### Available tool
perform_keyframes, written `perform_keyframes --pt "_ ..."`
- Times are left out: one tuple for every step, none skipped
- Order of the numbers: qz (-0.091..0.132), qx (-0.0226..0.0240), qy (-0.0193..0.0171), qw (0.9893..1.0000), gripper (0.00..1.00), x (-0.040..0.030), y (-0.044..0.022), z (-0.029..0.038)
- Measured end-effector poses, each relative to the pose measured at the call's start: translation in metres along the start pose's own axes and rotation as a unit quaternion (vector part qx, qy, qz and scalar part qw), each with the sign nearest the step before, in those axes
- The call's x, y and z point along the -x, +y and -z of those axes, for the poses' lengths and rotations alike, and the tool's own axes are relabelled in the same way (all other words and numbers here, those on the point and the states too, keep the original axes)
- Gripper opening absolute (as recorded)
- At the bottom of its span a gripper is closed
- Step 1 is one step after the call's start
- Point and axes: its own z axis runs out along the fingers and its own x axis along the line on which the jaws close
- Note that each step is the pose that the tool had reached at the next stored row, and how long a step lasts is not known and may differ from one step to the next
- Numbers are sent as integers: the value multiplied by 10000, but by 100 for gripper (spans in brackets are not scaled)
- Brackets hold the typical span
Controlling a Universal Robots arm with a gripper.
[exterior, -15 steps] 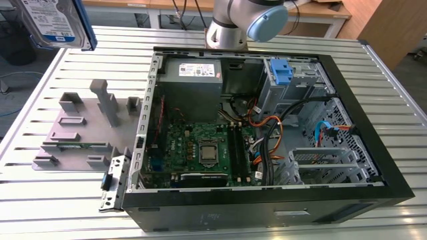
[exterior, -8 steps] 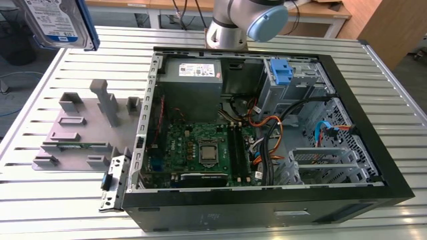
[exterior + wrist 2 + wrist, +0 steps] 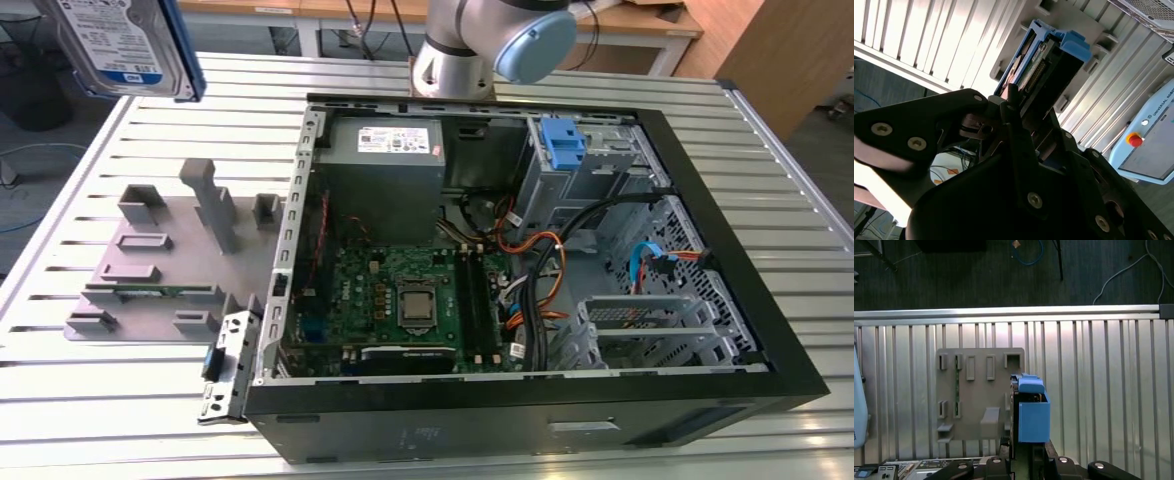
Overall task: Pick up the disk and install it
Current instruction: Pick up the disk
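The pick-up looks done, since the gripper (image 3: 1030, 109) is clamped on the disk (image 3: 115, 45), held in the exterior view's upper left, clear of the worktop (image 3: 94, 400) and grey holder (image 3: 160, 265), while fitting it into the open computer case (image 3: 781, 365) is left.

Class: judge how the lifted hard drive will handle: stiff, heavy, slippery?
The hard drive, a metal-cased slab, is probably rigid and heavy for its size. Its smooth blue plastic carrier may flex slightly and could slip in the jaws.
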Motion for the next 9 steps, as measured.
perform_keyframes --pt "0 0 0 10000 35 0 -8 0" --pt "0 0 0 10000 35 1 -16 0" --pt "0 0 0 10000 35 1 -24 0" --pt "0 0 0 10000 35 2 -31 0" --pt "0 0 0 10000 35 2 -38 0" --pt "0 0 0 10000 35 2 -45 0" --pt "0 1 0 10000 35 3 -50 0" --pt "0 0 0 10000 35 3 -55 0" --pt "0 0 0 10000 35 3 -60 0"
